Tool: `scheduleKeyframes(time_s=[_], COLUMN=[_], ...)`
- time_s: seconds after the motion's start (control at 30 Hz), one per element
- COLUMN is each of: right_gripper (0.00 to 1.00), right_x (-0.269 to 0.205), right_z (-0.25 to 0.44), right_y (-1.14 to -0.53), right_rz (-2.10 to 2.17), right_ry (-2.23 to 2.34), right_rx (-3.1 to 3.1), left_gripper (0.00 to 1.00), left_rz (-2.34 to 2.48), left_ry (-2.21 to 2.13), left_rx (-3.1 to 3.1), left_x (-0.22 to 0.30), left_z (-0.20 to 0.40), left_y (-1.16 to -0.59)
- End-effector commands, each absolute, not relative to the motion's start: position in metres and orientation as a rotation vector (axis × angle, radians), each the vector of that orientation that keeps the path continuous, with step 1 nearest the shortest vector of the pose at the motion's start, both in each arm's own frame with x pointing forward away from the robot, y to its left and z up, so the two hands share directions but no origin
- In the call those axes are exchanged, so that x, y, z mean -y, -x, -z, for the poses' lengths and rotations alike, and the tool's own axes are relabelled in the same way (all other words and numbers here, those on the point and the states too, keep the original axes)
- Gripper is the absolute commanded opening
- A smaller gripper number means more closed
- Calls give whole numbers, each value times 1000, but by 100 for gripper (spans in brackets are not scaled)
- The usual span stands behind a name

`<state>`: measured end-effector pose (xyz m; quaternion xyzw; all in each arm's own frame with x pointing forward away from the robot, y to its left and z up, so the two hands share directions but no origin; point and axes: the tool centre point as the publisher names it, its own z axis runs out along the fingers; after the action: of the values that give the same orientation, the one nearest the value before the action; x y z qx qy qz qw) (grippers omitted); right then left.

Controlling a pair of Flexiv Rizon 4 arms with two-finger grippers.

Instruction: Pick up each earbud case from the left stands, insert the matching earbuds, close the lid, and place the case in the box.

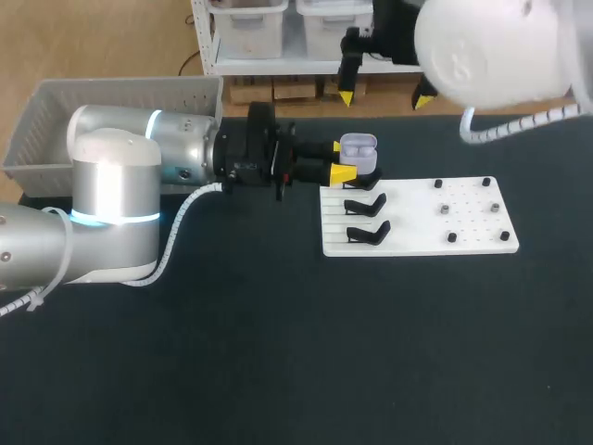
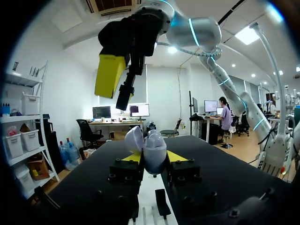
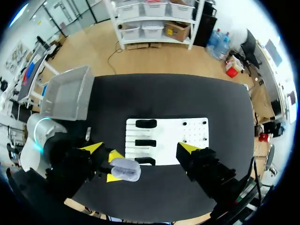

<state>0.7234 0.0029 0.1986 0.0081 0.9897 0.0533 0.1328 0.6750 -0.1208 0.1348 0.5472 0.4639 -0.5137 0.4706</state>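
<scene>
On the black tabletop (image 1: 278,352), my left tool (image 1: 345,159) was clenched on the earbud case (image 1: 359,148) (its lid standing open) near one corner of the white board (image 1: 463,236), while my right tool (image 1: 384,97) hung released, well apart from it.

You have a black surface (image 1: 278,352) spread wide beneath everything, matte and even in tone. On it, right of the middle and toward the far side, lies a flat white board (image 1: 417,243), rectangular, with its long edges running left to right. Thin parallel grooves (image 1: 332,222) cross the board's left part. Its right part shows faint rows of small dots, and four black knobs (image 1: 451,237) stand on that part, one near each of its corners.
</scene>
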Motion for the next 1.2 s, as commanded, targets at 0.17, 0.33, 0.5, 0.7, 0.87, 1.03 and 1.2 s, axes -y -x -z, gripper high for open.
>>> scheduleKeyframes(time_s=[0.17, 0.33, 0.5, 0.7, 0.87, 1.03, 1.2], right_gripper=[100, 100, 100, 100, 100, 100, 100], right_x=[11, 18, 21, 25, 38, 54, 70], right_z=[-163, -155, -159, -164, -200, -249, -274], right_y=[-729, -717, -698, -680, -669, -638, -609], right_rz=[-84, -87, -76, -63, -137, -82, -127], right_ry=[-74, -92, -81, -90, -116, -19, -50], right_rx=[-2909, -2950, -2978, -2970, -2800, -2622, -2575], left_gripper=[0, 0, 0, 0, 0, 0, 0], left_rz=[1256, 1256, 1256, 1256, 1256, 1243, 1175], left_ry=[-1339, -1339, -1339, -1339, -1339, -1317, -1198], left_rx=[-1135, -1135, -1135, -1135, -1135, -1184, -1301], left_x=[121, 121, 121, 121, 121, 110, 79], left_z=[-134, -134, -134, -134, -134, -138, -156], left_y=[-675, -675, -675, -675, -675, -673, -669])
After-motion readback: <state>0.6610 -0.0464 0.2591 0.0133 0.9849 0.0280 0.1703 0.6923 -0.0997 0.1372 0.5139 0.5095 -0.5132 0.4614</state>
